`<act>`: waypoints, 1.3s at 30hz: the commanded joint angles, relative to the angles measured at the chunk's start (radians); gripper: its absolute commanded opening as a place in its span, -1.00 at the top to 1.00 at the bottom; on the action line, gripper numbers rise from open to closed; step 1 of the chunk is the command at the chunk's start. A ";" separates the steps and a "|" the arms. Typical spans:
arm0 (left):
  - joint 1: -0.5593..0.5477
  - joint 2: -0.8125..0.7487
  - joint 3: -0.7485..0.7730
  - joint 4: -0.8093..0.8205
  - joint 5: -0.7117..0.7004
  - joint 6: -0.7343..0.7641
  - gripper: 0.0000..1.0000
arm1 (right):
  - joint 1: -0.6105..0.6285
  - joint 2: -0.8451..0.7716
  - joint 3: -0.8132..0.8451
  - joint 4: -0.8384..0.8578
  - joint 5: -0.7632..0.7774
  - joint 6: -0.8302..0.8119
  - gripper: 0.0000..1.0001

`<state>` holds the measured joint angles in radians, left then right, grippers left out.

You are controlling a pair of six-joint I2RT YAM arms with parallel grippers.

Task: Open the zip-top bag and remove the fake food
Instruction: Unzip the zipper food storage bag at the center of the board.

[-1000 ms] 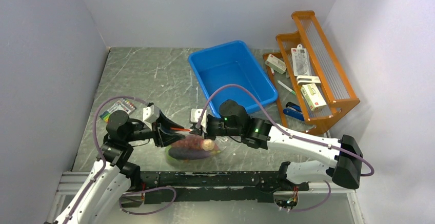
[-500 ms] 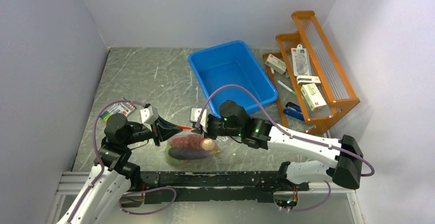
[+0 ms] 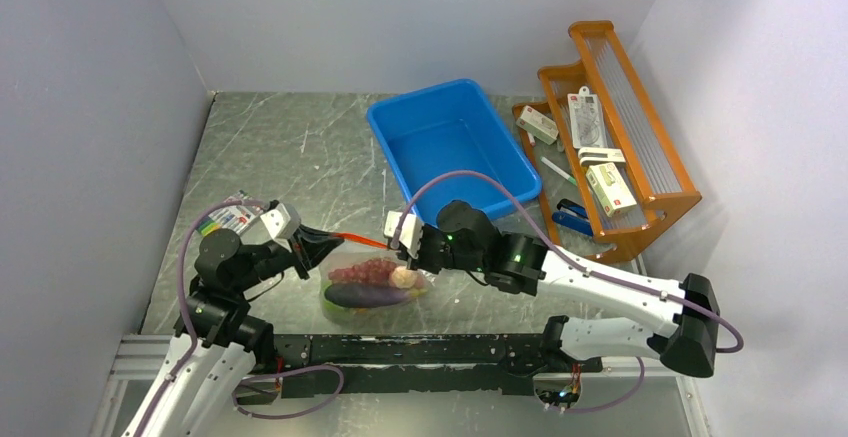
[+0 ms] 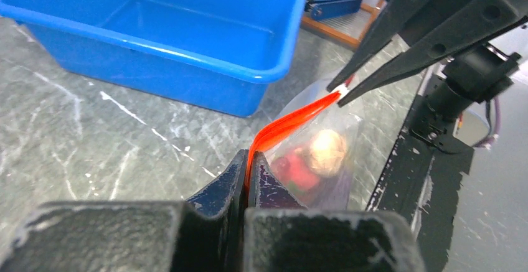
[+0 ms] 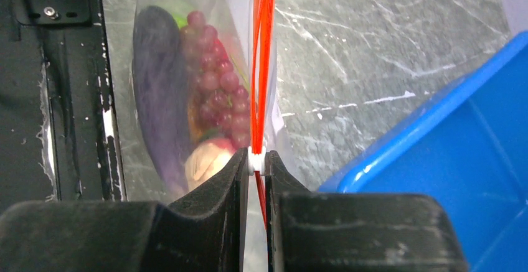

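My left pincer (image 3: 308,248) pinches the bag (image 3: 340,260) by its zip (image 3: 352,240) at ten o'clock, my right pincer (image 3: 398,244) at two; zip looks partly open, food (image 3: 368,275) all inside: further opening and emptying remain.

- You see plain pale walls (image 3: 400,17) closing in three sides.
- Your table (image 3: 270,147) is grey, marbled and scratched.
- At two o'clock, an orange wooden rack (image 3: 640,127) stands beside the wall.

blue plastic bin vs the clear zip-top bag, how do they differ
The blue plastic bin is opaque and shows nothing inside; the clear zip-top bag is see-through and holds fake food. The bin stands untouched; the bag's red-orange zip strip is pinched by the fingers of the left gripper and right gripper. Both are plastic containers.
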<state>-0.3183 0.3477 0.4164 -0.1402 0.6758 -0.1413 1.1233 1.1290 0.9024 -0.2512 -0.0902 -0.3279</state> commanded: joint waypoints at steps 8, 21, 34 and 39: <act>-0.001 -0.106 0.042 -0.054 -0.293 0.009 0.86 | -0.003 -0.084 -0.049 -0.152 0.128 0.030 0.80; -0.001 -0.175 0.047 -0.087 -0.446 -0.017 0.86 | -0.010 -0.131 -0.070 -0.187 0.223 0.052 0.77; -0.001 -0.166 0.047 -0.085 -0.439 -0.015 0.86 | -0.010 -0.133 -0.091 -0.184 0.264 0.028 0.74; -0.001 -0.166 0.024 -0.030 -0.276 0.008 0.86 | -0.010 -0.154 -0.089 -0.101 0.340 0.066 0.24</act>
<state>-0.3225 0.1871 0.4187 -0.2440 0.3111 -0.1593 1.1187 1.0077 0.8227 -0.3767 0.1581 -0.2852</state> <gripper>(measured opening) 0.085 0.291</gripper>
